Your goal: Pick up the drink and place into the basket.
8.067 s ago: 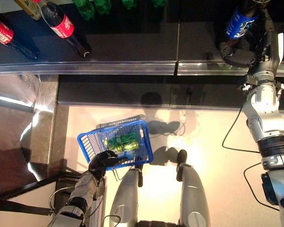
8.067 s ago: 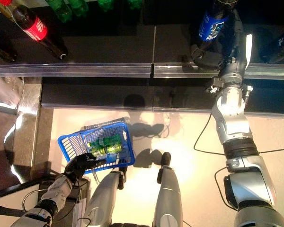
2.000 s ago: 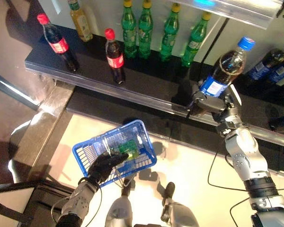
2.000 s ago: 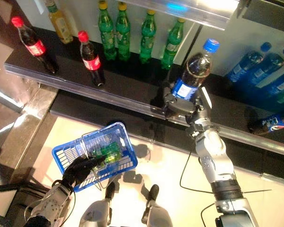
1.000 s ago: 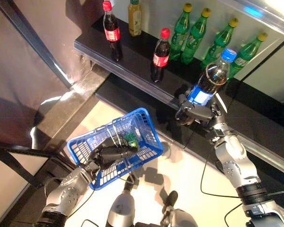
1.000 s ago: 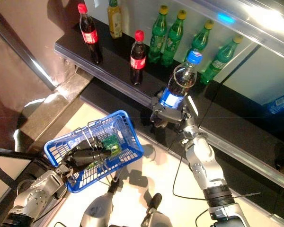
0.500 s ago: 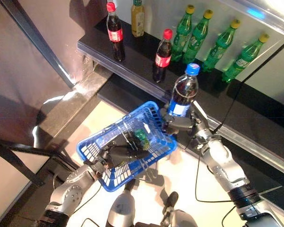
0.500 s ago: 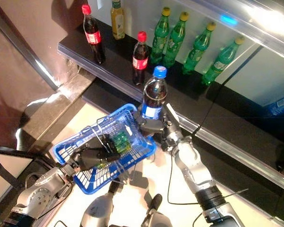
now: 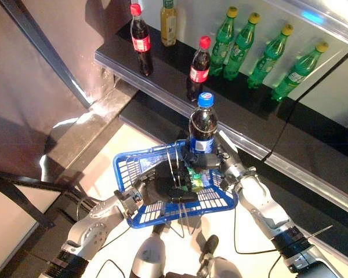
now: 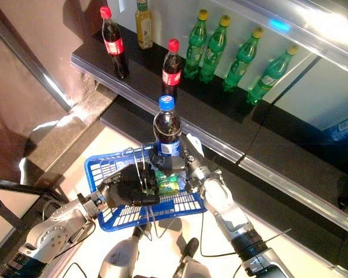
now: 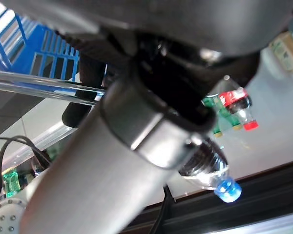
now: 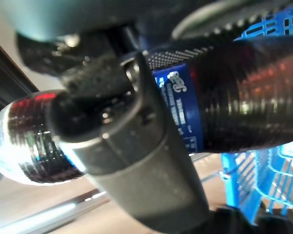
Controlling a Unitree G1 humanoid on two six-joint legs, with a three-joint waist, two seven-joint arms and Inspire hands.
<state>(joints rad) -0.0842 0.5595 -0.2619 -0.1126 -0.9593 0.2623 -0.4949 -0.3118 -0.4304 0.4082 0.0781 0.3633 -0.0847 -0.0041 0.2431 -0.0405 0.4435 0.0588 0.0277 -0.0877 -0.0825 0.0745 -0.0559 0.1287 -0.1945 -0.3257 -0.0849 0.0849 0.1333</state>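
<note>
One blue basket (image 9: 217,200) is gripped by its wire handles in the left hand (image 10: 130,188). Over the basket's right edge, an upright blue-capped cola bottle (image 9: 203,128) is clasped in the right hand (image 9: 211,159), above a green item (image 10: 169,181) inside.

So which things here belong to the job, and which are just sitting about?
In the job:
- blue-capped cola bottle, held by right hand
- blue basket, held by left hand
- green item inside the basket

Sitting about:
- green bottles
- red-capped colas
- yellow bottle
</note>
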